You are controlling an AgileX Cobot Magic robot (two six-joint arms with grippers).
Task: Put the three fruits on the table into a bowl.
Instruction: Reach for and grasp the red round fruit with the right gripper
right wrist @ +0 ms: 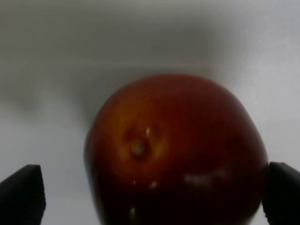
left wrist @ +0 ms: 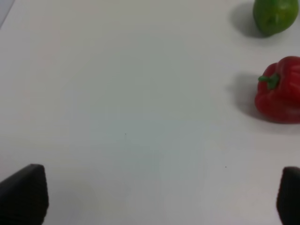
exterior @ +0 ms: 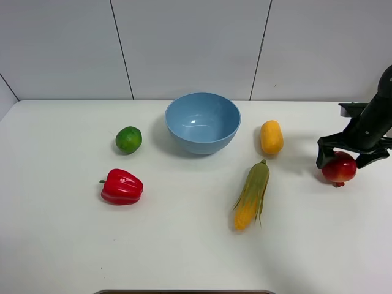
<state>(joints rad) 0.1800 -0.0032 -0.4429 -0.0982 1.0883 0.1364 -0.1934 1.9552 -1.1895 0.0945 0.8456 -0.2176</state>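
A: Fruits, three, all lying on the table [exterior: 184,245], outside the one bowl [exterior: 202,122]. The red fruit [exterior: 339,168] is sitting far right, the yellow-orange fruit [exterior: 271,137] just right of the bowl, the lime [exterior: 128,139] to its left.
B: Grippers?
A: Two. The right gripper [exterior: 343,158] is straddling the red fruit, jaws spread wide, not clamping. The left gripper [left wrist: 157,197] is hovering over bare table, equally wide, holding nothing.
B: Extras?
A: One pepper [exterior: 122,187], one corn cob [exterior: 252,195].

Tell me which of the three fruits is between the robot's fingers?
The round glossy red fruit, far right: the right arm's fingers stand open on either side of it. The lime and yellow-orange fruit lie by the bowl, untouched.
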